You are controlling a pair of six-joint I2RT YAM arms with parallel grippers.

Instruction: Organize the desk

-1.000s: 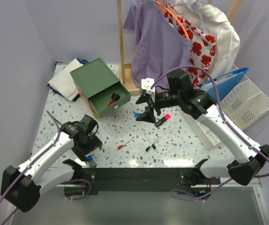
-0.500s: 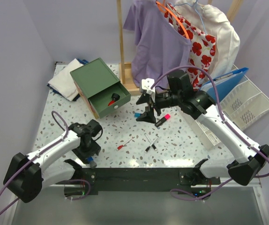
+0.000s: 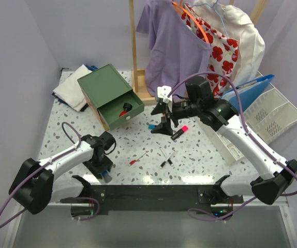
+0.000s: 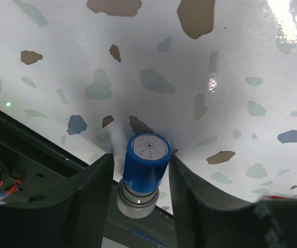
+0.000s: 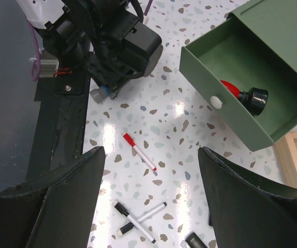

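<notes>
Closure is under way at the left claw (image 4: 139, 164), which has been lowered to the near left edge of the desk (image 3: 200, 155) and narrowed around a blue-capped tube (image 4: 146, 150). Whether the cap is already pinched cannot be told. The right claw (image 5: 149, 155) is kept released and empty over the far middle. Pens (image 3: 166, 155) are left scattered on the desk beneath both arms and the green drawer (image 3: 118, 123) is open, so tidying is judged barely begun.

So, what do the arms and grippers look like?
The left arm and right arm are white with black joints. A purple cable loops along each. The left gripper and right gripper have broad black fingers.
</notes>
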